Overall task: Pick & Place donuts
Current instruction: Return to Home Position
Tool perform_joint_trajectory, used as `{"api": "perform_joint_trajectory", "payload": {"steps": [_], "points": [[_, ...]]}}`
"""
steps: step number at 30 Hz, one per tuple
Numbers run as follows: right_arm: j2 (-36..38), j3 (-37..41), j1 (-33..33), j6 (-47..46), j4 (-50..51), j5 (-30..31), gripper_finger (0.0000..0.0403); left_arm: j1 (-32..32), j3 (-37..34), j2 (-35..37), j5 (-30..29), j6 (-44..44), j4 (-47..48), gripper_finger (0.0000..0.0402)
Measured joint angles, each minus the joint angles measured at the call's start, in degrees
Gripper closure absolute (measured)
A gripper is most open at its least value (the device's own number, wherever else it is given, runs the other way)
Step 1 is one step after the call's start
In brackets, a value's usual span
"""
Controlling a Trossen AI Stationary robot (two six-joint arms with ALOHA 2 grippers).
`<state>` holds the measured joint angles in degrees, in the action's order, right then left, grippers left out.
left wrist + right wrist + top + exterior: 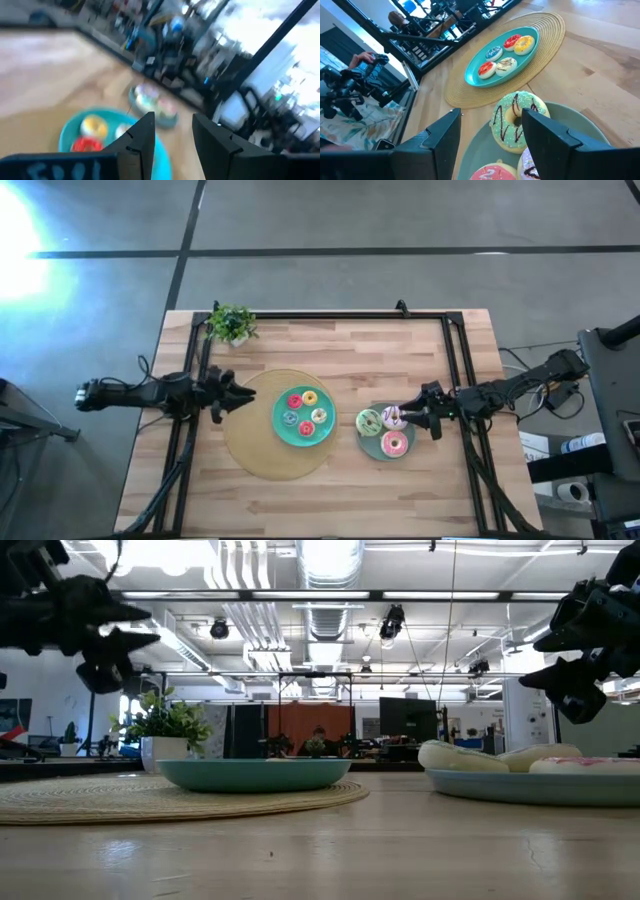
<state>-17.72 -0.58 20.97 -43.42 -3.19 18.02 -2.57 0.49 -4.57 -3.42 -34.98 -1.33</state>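
Note:
Three larger donuts lie on a grey-green plate: green icing, pink and white-sprinkled. Several tiny donuts, among them red, yellow, blue and cream, lie on a teal plate. My right gripper is open and hovers above the grey-green plate, with the green donut showing between its fingers. It stands clear of the donuts in the low view. My left gripper is open and raised, left of the teal plate.
The teal plate rests on a round woven mat. A small potted plant stands at the table's far left corner. A black frame runs along the table's far edge and sides. Bare wood lies along the near edge.

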Motion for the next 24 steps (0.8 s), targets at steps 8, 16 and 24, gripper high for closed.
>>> {"api": "perform_joint_trajectory", "payload": {"steps": [8,16,24], "points": [[-0.1,0.0,0.0,0.0,0.0,0.0,0.0202,1.6,0.0,4.5,-0.3,0.0,-3.2,0.0296],[-0.1,0.0,0.0,0.0,0.0,0.0,0.0202,1.9,-0.1,4.6,0.9,14.6,0.2,0.0296],[-0.1,0.0,0.0,0.0,0.0,0.0,0.0202,10.5,-0.1,4.6,2.1,29.4,1.1,0.0296]]}}
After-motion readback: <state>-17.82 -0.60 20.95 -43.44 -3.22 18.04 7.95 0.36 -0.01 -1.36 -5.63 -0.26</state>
